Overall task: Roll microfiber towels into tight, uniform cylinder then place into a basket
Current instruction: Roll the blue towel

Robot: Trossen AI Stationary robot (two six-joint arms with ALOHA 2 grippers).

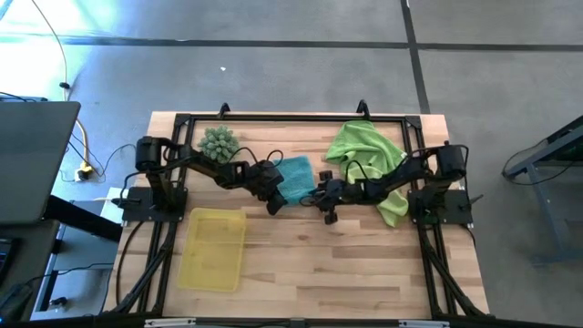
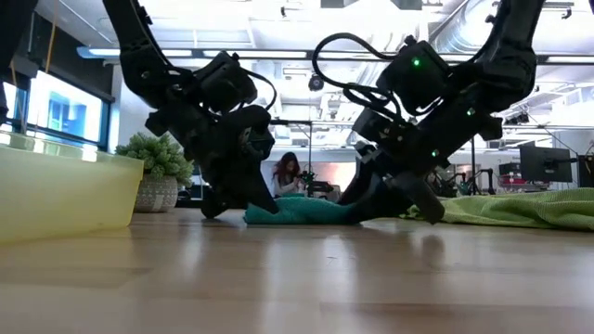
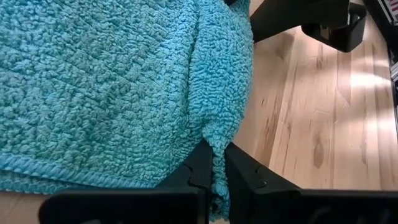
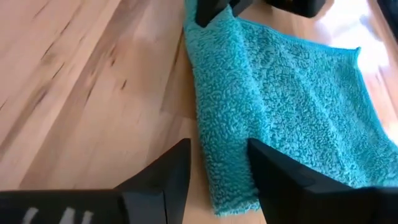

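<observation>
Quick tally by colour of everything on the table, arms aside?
Teal towel: 1
Lime green cloth, one heap (towels in it can't be separated): 1
Yellow basket: 1
Pale-green potted plant: 1
Total: 4

Open-plan lab, ceiling ducts, monitors, seated person
</observation>
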